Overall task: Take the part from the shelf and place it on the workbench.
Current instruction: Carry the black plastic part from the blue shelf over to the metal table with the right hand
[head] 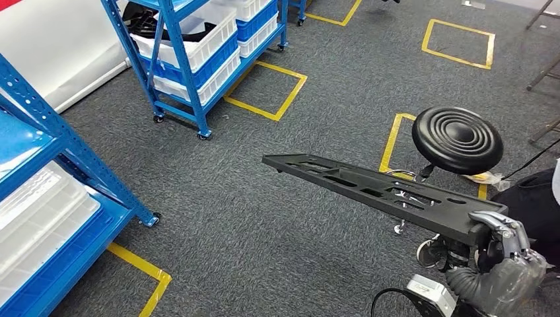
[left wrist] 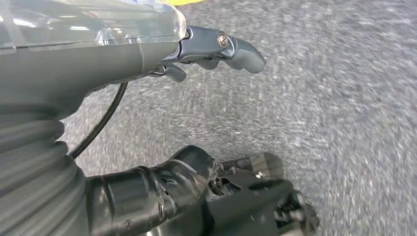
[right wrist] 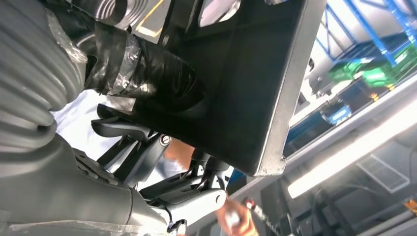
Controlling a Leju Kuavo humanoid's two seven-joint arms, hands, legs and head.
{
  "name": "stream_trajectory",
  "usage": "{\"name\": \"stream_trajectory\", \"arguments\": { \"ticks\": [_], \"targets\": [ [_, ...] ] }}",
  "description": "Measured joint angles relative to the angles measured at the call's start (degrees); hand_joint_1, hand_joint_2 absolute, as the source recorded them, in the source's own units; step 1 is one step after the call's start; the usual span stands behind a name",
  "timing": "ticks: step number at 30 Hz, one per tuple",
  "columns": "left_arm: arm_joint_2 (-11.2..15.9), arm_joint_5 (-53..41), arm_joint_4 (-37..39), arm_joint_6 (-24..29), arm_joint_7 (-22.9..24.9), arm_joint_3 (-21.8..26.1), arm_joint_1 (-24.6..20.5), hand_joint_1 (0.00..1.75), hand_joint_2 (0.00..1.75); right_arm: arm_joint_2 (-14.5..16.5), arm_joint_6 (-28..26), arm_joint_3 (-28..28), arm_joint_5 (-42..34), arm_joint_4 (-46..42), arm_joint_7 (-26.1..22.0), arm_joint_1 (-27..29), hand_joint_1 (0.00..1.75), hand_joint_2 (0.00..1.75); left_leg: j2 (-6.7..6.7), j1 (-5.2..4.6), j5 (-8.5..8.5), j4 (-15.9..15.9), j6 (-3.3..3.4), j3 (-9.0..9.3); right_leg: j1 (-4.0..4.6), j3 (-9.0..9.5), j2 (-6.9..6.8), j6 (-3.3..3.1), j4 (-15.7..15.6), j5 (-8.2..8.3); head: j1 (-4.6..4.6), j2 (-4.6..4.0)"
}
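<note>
**Right hand carries the part, tabletop not yet in sight**

Right hand (head: 505, 246), at the lower right of the head view, grips one end of the long black slotted plastic part (head: 380, 191), which reaches toward the frame centre above the grey carpet floor (head: 264, 198). Left hand (left wrist: 216, 49) hangs over the carpet with fingers open, holding nothing. I judge the carrying step is in hand, with the part off the blue metal shelf (head: 191, 59); next the robot must find the tabletop and lower the part flat.
</note>
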Motion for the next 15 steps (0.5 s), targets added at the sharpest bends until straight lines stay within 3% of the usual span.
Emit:
{"name": "stream_trajectory", "arguments": {
  "ticks": [1, 2, 3, 4, 5, 6, 8, 10, 12, 13, 15],
  "targets": [
    [0.01, 0.0, 0.0, -0.02, -0.03, 0.01, 0.06, 0.0, 1.75, 0.02, 0.01, -0.16, -0.05, -0.03, -0.04, 0.04, 1.75, 1.75, 0.79, -0.15, 0.04, -0.1, 0.16, 0.03, 0.07, -1.51, -1.82, 0.19, 3.27, -1.79, 0.06, 0.0],
    [0.01, 0.01, 0.0, -0.03, -0.04, 0.03, 0.15, 0.0, 1.75, 0.03, 0.01, -0.26, -0.08, -0.03, -0.06, 0.06, 1.75, 1.75, 1.66, -0.26, 0.01, -0.09, 0.25, 0.0, -0.03, -3.19, -2.75, 0.38, 6.85, -3.39, 0.07, 0.0],
    [0.03, 0.01, 0.0, -0.03, -0.04, 0.06, 0.24, 0.0, 1.75, 0.05, 0.02, -0.34, -0.11, -0.03, -0.07, 0.11, 1.75, 1.75, 2.52, -0.34, -0.07, -0.07, 0.26, -0.02, -0.16, -4.42, -3.23, 0.54, 9.56, -4.29, 0.07, 0.0],
    [0.04, 0.01, 0.0, -0.03, -0.04, 0.09, 0.29, 0.0, 1.75, 0.07, 0.02, -0.4, -0.13, -0.03, -0.07, 0.17, 1.75, 1.75, 3.38, -0.38, -0.17, -0.04, 0.25, 0.0, -0.28, -4.75, -3.54, 0.66, 10.5, -4.16, 0.07, 0.0],
    [0.04, 0.02, 0.0, -0.03, -0.04, 0.13, 0.3, 0.0, 1.75, 0.08, 0.02, -0.44, -0.15, -0.03, -0.08, 0.19, 1.75, 1.75, 4.17, -0.39, -0.3, -0.02, 0.18, 0.05, -0.38, -4.0, -3.83, 0.72, 9.31, -3.08, 0.08, 0.0],
    [0.04, 0.02, 0.0, -0.03, -0.04, 0.15, 0.27, 0.0, 1.75, 0.08, 0.02, -0.46, -0.15, -0.03, -0.08, 0.2, 1.75, 1.75, 4.85, -0.39, -0.45, 0.0, 0.06, 0.19, -0.43, -2.17, -4.33, 0.7, 6.13, -1.31, 0.08, 0.0],
    [0.01, 0.02, 0.0, -0.03, -0.05, 0.17, 0.22, 0.0, 1.75, 0.08, 0.02, -0.49, -0.15, -0.04, -0.08, 0.17, 1.75, 1.75, 5.99, -0.51, -0.82, 0.05, -0.37, 0.57, -0.05, 1.93, -6.64, 0.24, -1.36, 1.27, 0.07, 0.0],
    [0.01, 0.02, 0.0, -0.03, -0.06, 0.21, 0.18, 0.0, 1.75, 0.11, 0.01, -0.51, -0.16, -0.13, -0.09, 0.15, 1.75, 1.75, 7.01, -0.69, -1.14, 0.08, -0.91, 0.89, 0.64, 3.54, -7.9, -0.56, -4.62, 1.68, 0.06, 0.0],
    [-0.01, 0.0, 0.0, -0.03, -0.05, 0.26, 0.0, 0.0, 1.75, 0.15, 0.0, -0.63, -0.24, -0.25, -0.23, 0.21, 1.75, 1.75, 7.82, -0.7, -1.42, 0.01, -1.48, 1.23, 0.77, 3.59, -6.79, -1.32, -4.89, 1.75, 0.05, 0.0],
    [-0.02, -0.02, 0.0, -0.03, -0.05, 0.27, -0.09, 0.0, 1.75, 0.21, 0.0, -0.74, -0.31, -0.32, -0.34, 0.25, 1.75, 1.75, 7.16, -0.6, -1.8, 0.29, -1.78, 1.31, 0.64, 3.77, -6.22, -1.64, -5.16, 1.87, 0.04, 0.0],
    [-0.03, -0.07, 0.0, -0.03, -0.02, 0.29, -0.14, 0.0, 1.75, 0.36, 0.0, -0.94, -0.41, -0.47, -0.52, 0.25, 1.75, 1.75, 4.28, -0.34, -3.99, 3.45, -2.29, 0.15, 0.28, 4.16, -5.12, -2.4, -5.68, 2.15, 0.0, 0.0]
  ]
}}
